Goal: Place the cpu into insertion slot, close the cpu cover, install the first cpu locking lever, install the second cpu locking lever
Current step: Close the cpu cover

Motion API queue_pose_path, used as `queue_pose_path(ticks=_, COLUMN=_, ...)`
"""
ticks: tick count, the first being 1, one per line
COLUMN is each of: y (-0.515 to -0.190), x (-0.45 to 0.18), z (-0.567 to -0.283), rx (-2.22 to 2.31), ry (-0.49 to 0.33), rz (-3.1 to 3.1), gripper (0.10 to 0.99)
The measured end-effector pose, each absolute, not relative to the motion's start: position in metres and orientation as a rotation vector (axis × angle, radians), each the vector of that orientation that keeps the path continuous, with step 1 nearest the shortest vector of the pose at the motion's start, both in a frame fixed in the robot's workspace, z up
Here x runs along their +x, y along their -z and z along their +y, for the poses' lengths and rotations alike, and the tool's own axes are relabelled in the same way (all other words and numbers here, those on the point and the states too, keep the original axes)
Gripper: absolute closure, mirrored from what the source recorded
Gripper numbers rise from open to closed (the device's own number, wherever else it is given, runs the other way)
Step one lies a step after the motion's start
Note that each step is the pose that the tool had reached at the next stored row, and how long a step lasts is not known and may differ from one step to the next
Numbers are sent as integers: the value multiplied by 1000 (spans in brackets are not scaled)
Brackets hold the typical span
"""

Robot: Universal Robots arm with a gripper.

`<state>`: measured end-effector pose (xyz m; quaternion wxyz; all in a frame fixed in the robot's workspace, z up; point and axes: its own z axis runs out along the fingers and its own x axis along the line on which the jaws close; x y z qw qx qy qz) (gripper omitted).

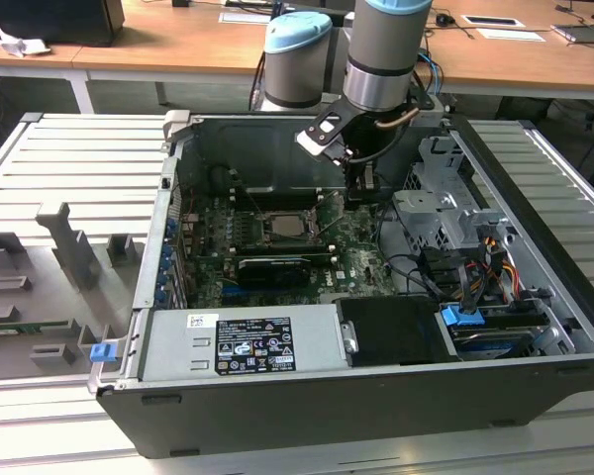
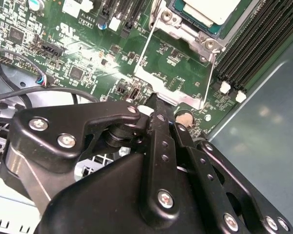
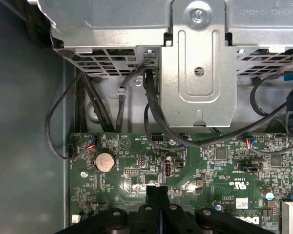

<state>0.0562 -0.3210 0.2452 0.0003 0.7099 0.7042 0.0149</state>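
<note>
Over motherboard [image 3: 224, 165]: gripper [image 3: 156, 187], jaws pressed together
socket [image 1: 263, 224]: cpu [image 2: 212, 9] seated
power supply [image 1: 168, 346]: white label [image 1: 252, 346], print too small

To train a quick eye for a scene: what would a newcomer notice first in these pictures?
The arm reaches down into the open computer case, its gripper shut and empty, low over the green circuit board. In the exterior view the cpu sits mid-board, toward that view's left of the gripper. A grey power supply box lies along the case's near side.
</note>
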Motion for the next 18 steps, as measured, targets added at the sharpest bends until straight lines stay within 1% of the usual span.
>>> queue_pose_path(ticks=14, y=-245, x=44, z=-321, rx=2230, ry=-47, rz=2212, gripper=980)
queue_pose_path(ticks=18, y=-245, x=32, z=-321, rx=2230, ry=-47, rz=2212, gripper=980)
